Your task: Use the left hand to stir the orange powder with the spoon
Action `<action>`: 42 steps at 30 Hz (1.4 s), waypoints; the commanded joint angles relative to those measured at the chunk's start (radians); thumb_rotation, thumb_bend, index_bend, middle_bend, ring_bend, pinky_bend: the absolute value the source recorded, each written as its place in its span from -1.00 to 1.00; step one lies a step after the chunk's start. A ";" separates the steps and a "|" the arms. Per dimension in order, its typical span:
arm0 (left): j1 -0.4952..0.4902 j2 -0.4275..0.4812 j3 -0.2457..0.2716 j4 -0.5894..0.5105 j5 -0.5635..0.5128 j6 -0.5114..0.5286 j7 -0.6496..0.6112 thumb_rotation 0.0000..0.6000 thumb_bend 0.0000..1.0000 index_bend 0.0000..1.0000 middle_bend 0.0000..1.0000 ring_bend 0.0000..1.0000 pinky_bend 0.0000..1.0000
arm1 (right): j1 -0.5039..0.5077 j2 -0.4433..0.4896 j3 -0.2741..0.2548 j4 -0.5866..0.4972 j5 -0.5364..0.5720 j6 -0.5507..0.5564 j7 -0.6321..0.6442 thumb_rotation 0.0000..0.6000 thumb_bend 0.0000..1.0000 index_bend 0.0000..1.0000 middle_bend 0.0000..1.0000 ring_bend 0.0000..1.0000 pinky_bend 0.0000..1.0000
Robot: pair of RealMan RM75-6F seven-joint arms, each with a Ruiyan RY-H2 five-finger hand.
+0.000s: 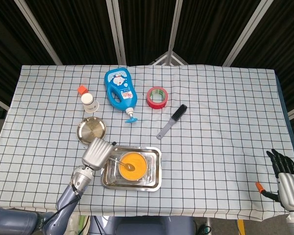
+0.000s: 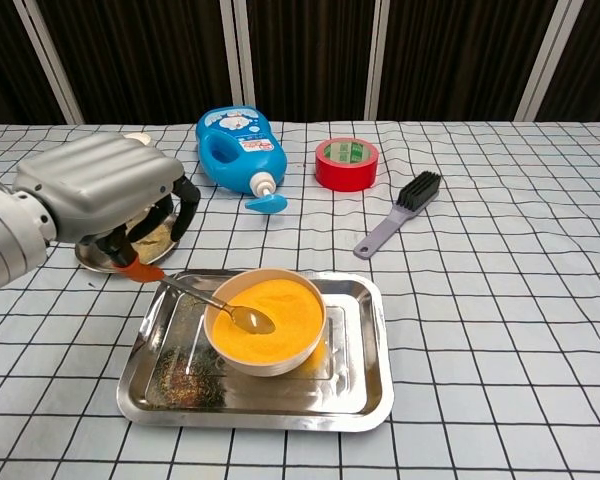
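A pale bowl of orange powder stands in a steel tray near the table's front. The metal spoon lies with its scoop on the powder and its handle sloping left over the bowl's rim. My left hand hovers just left of the tray and above the handle's end. Its fingers curve down loosely, and its orange thumb tip sits right beside the handle end without gripping it. My right hand is at the table's front right corner, fingers spread, holding nothing.
A small steel dish sits under and behind my left hand. Farther back stand a white bottle, a blue bottle lying flat, red tape and a brush. Dark specks cover the tray's left floor.
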 commanded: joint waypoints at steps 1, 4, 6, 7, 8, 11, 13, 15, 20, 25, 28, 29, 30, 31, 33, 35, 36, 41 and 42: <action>0.010 -0.008 0.020 0.015 0.034 -0.008 -0.022 1.00 -0.48 0.10 0.55 0.58 0.67 | 0.000 0.000 0.000 0.000 0.000 0.000 0.000 1.00 -0.38 -1.00 -1.00 -1.00 -1.00; 0.017 -0.008 0.031 0.020 0.054 -0.012 -0.024 1.00 -0.48 0.11 0.55 0.58 0.67 | 0.000 -0.001 0.000 0.000 0.000 0.000 -0.002 1.00 -0.38 -1.00 -1.00 -1.00 -1.00; 0.022 -0.011 0.035 0.027 0.057 -0.017 -0.026 1.00 -0.48 0.12 0.55 0.58 0.67 | -0.001 -0.001 0.000 -0.001 0.000 0.002 -0.003 1.00 -0.38 -1.00 -1.00 -1.00 -1.00; 0.024 -0.013 0.036 0.031 0.057 -0.020 -0.027 1.00 -0.48 0.12 0.56 0.58 0.67 | -0.001 -0.001 0.000 -0.001 -0.001 0.002 -0.003 1.00 -0.38 -1.00 -1.00 -1.00 -1.00; 0.026 -0.015 0.036 0.036 0.057 -0.023 -0.028 1.00 -0.48 0.12 0.56 0.58 0.67 | -0.001 -0.001 0.000 -0.001 -0.001 0.003 -0.004 1.00 -0.38 -1.00 -1.00 -1.00 -1.00; 0.032 -0.025 0.035 0.053 0.057 -0.032 -0.031 1.00 -0.48 0.13 0.56 0.58 0.67 | -0.002 -0.001 0.000 -0.001 0.000 0.003 -0.004 1.00 -0.38 -1.00 -1.00 -1.00 -1.00; 0.035 -0.031 0.033 0.062 0.057 -0.036 -0.033 1.00 -0.48 0.13 0.56 0.58 0.67 | -0.001 -0.002 0.000 -0.001 0.001 0.002 -0.004 1.00 -0.38 -1.00 -1.00 -1.00 -1.00; 0.037 -0.037 0.029 0.071 0.059 -0.039 -0.034 1.00 -0.47 0.13 0.56 0.58 0.67 | -0.001 -0.002 0.000 0.000 0.002 0.001 -0.004 1.00 -0.38 -1.00 -1.00 -1.00 -1.00; 0.042 -0.057 0.014 0.089 0.056 -0.050 -0.041 1.00 -0.39 0.15 0.57 0.58 0.67 | 0.000 -0.001 0.001 0.000 0.002 0.000 -0.002 1.00 -0.38 -1.00 -1.00 -1.00 -1.00; 0.044 -0.073 0.010 0.102 0.058 -0.059 -0.033 1.00 -0.32 0.16 0.57 0.58 0.67 | -0.001 0.000 0.000 -0.001 0.002 0.001 -0.001 1.00 -0.38 -1.00 -1.00 -1.00 -1.00; 0.047 -0.081 0.005 0.108 0.058 -0.064 -0.031 1.00 -0.26 0.17 0.58 0.58 0.67 | -0.001 0.000 0.001 -0.001 0.002 0.001 -0.001 1.00 -0.38 -1.00 -1.00 -1.00 -1.00; 0.048 -0.082 0.004 0.108 0.058 -0.065 -0.030 1.00 -0.25 0.18 0.58 0.58 0.67 | -0.001 0.000 0.001 -0.001 0.002 0.000 -0.001 1.00 -0.38 -1.00 -1.00 -1.00 -1.00; 0.049 -0.083 0.003 0.109 0.058 -0.066 -0.030 1.00 -0.23 0.18 0.58 0.58 0.67 | -0.001 0.000 0.000 -0.001 0.002 0.000 -0.001 1.00 -0.38 -1.00 -1.00 -1.00 -1.00; 0.049 -0.084 0.001 0.110 0.058 -0.067 -0.029 1.00 -0.21 0.18 0.58 0.58 0.67 | -0.001 0.000 0.001 -0.001 0.003 0.000 -0.001 1.00 -0.38 -1.00 -1.00 -1.00 -1.00; 0.051 -0.084 -0.002 0.112 0.058 -0.069 -0.028 1.00 -0.19 0.18 0.58 0.58 0.67 | -0.001 0.000 0.000 -0.001 0.003 0.000 -0.001 1.00 -0.38 -1.00 -1.00 -1.00 -1.00; 0.053 -0.085 -0.004 0.114 0.059 -0.070 -0.027 1.00 -0.18 0.18 0.58 0.58 0.67 | -0.001 0.000 0.000 -0.001 0.003 -0.001 -0.002 1.00 -0.38 -1.00 -1.00 -1.00 -1.00; 0.055 -0.084 -0.006 0.114 0.058 -0.072 -0.027 1.00 -0.16 0.18 0.58 0.58 0.67 | -0.001 0.000 0.000 -0.001 0.003 -0.001 -0.002 1.00 -0.38 -1.00 -1.00 -1.00 -1.00; 0.059 -0.084 -0.012 0.113 0.057 -0.077 -0.027 1.00 -0.04 0.21 0.59 0.59 0.67 | -0.001 0.000 0.000 -0.002 0.004 -0.001 -0.003 1.00 -0.38 -1.00 -1.00 -1.00 -1.00; 0.060 -0.084 -0.013 0.113 0.057 -0.078 -0.027 1.00 -0.02 0.21 0.59 0.59 0.67 | -0.001 0.000 0.000 -0.002 0.004 -0.001 -0.003 1.00 -0.38 -1.00 -1.00 -1.00 -1.00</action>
